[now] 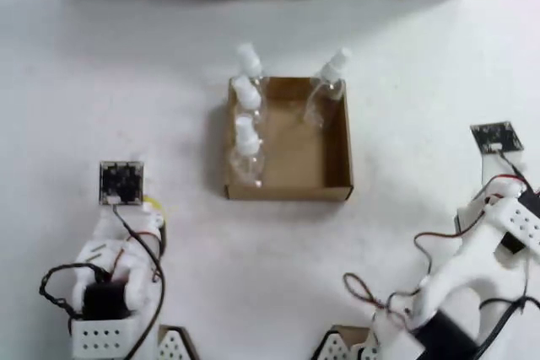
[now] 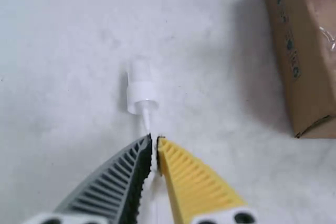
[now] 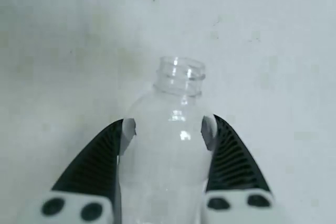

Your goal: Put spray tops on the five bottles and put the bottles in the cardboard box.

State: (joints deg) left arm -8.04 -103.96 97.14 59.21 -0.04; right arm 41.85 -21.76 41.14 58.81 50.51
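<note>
On the white desk (image 1: 169,56), the cardboard box (image 1: 291,191) sits near the middle with four capped bottles (image 1: 247,145) inside, three along its left wall and one in its far right corner. Well apart from the box, to its near right, the right jaws clamp the fifth bottle (image 3: 177,114) round its body, neck open and uncapped. To the box's near left, the left jaws pinch narrowly on the thin tube of the spray top (image 2: 142,92), whose head points away from them. I judge that slim grip the risk: the top could swivel or slip and miss the neck. Bare desk surrounds the box, and its right half has room.
</note>
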